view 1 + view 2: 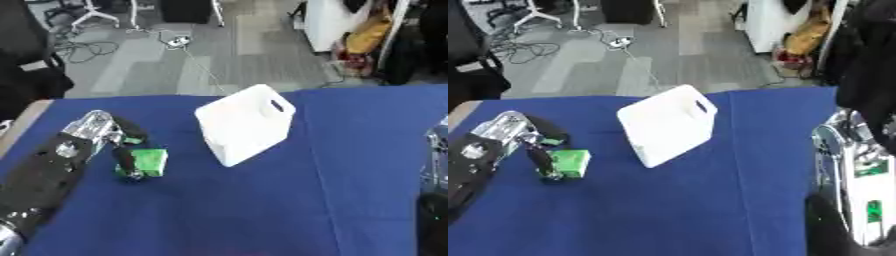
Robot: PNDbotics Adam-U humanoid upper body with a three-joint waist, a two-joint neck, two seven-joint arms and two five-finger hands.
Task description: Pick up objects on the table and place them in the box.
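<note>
A small green block sits on the blue table at the left. My left hand reaches in from the lower left with its fingers curled round the block, one finger down its left side. A white box with a handle slot stands tilted in the middle of the table, to the right of the block. My right hand shows at the right edge, silver and black.
Beyond the table's far edge lies grey floor with cables, a power strip and chair legs. A white cabinet and bags stand at the back right.
</note>
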